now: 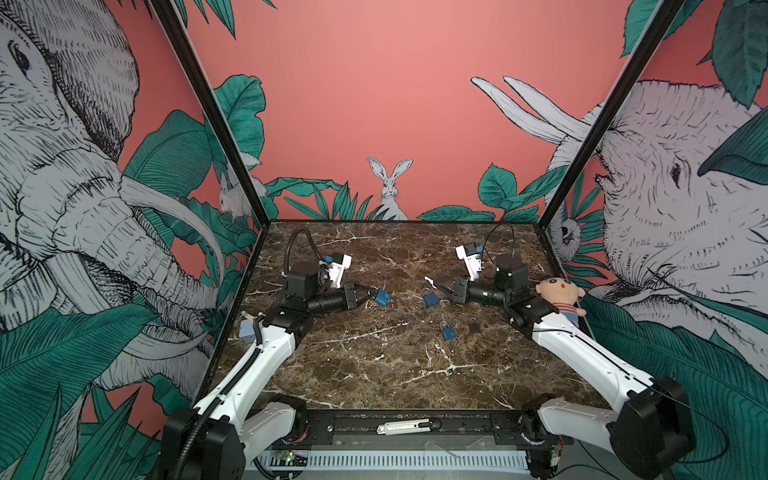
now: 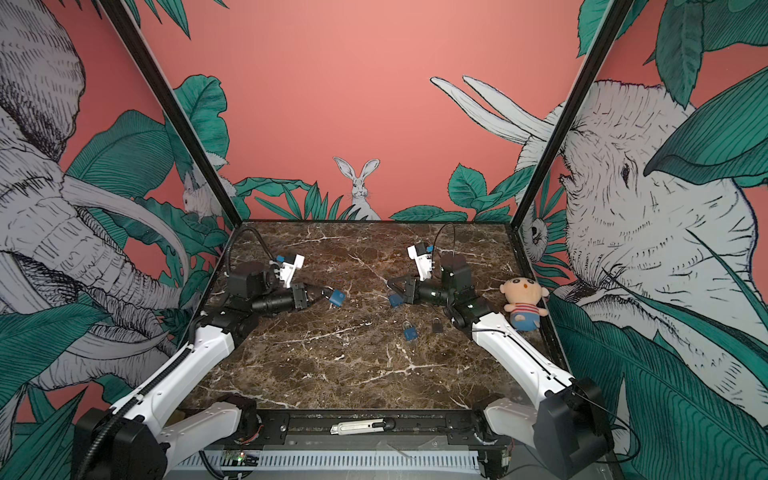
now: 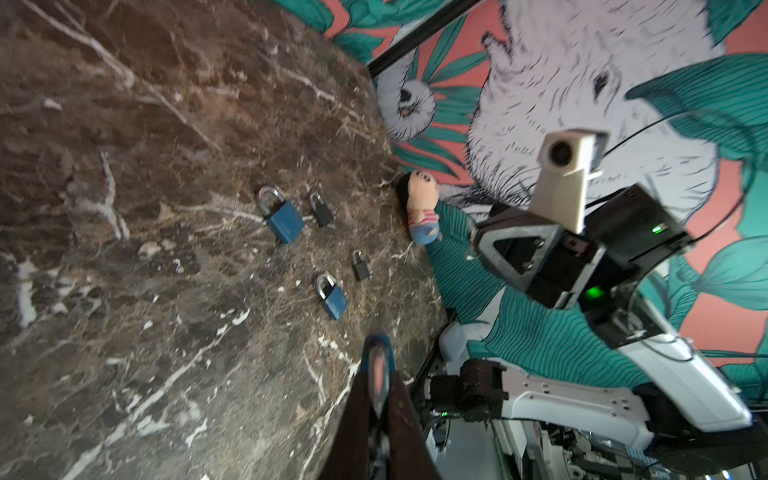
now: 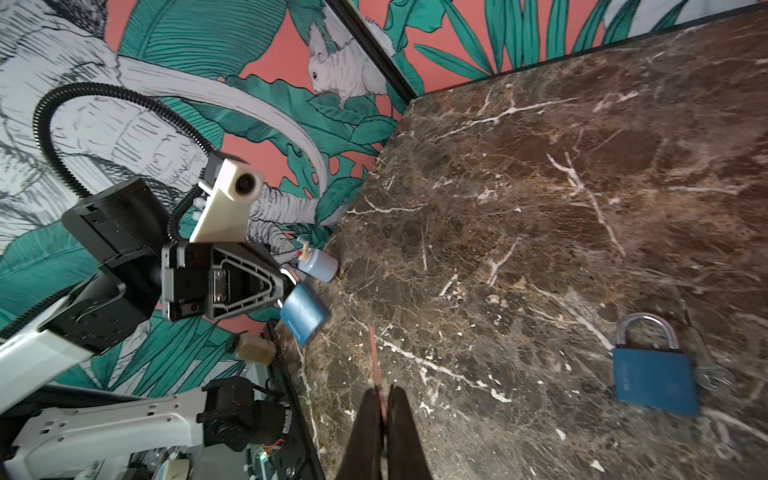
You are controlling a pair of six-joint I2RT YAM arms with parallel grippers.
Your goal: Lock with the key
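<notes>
- the right claw (image 1: 439,286) is clenched on the key (image 1: 429,283), whose pale blade sticks out leftward past the fingertips. in the right wrist view the blade shows only edge-on, as a thin line.
- the left claw (image 1: 371,296) is clenched on the shackle of the held blue padlock (image 1: 382,297), keeping it off the surface (image 1: 374,374) with the body pointing right, toward the key.
- key tip and held blue padlock are apart, with bare marble between them. both sit in the far half of the surface, near the middle.
- step in hand, as i judge it: bringing key and lock together, before any insertion.
- the next move calls for lining the blade up with the keyway in the padlock's bottom face, which no view shows clearly, then a straight push and a turn. the thin blade leaves little room for tilt.
- lying loose further right and nearer are a second blue padlock (image 1: 431,298) just below the right claw, a third blue padlock (image 1: 447,331), a black padlock (image 1: 473,325), and a plush doll (image 1: 561,297) at the right edge.
</notes>
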